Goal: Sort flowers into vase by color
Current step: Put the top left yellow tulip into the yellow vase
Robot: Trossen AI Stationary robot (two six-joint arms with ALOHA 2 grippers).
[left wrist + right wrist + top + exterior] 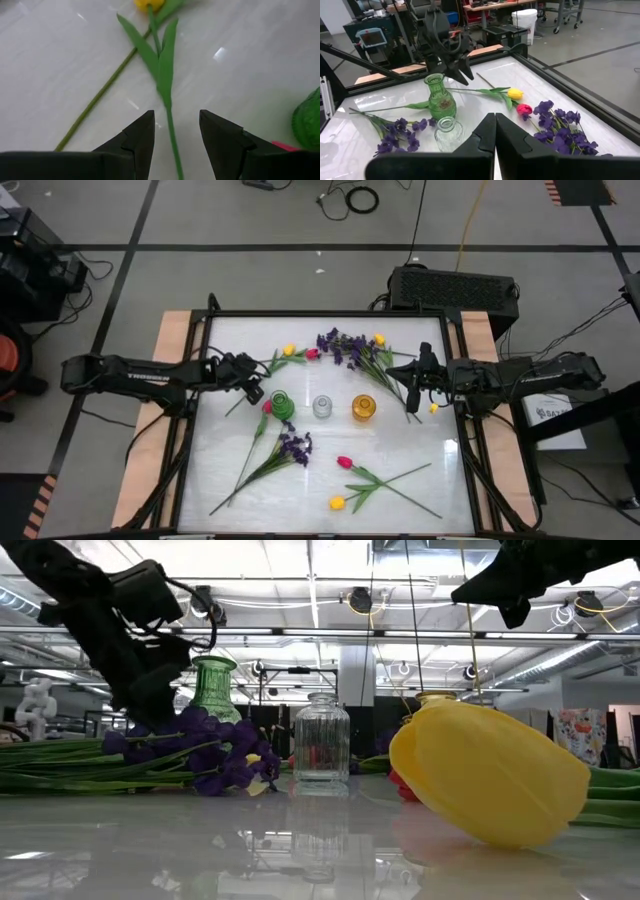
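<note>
My left gripper [175, 117] is open and points down at a slant over the table's far left [255, 388]. Its fingers stand on either side of the green stem [173, 137] of a yellow tulip [290, 350] that lies flat; they touch nothing. A green vase [282, 405], a clear vase [322, 406] and an amber vase [363, 408] stand in a row at mid-table. Purple sprigs [340, 345] and a pink tulip [312, 353] lie at the far side. My right gripper [495, 125] is shut and hangs above the table's right side [415, 375].
A second stem [100, 95] lies slanted beside the straddled one. A pink tulip [267, 407] lies against the green vase's left. Nearer lie a purple sprig [295, 445], a pink tulip [344, 462] and a yellow tulip [337, 502]. A black frame [300, 314] edges the table.
</note>
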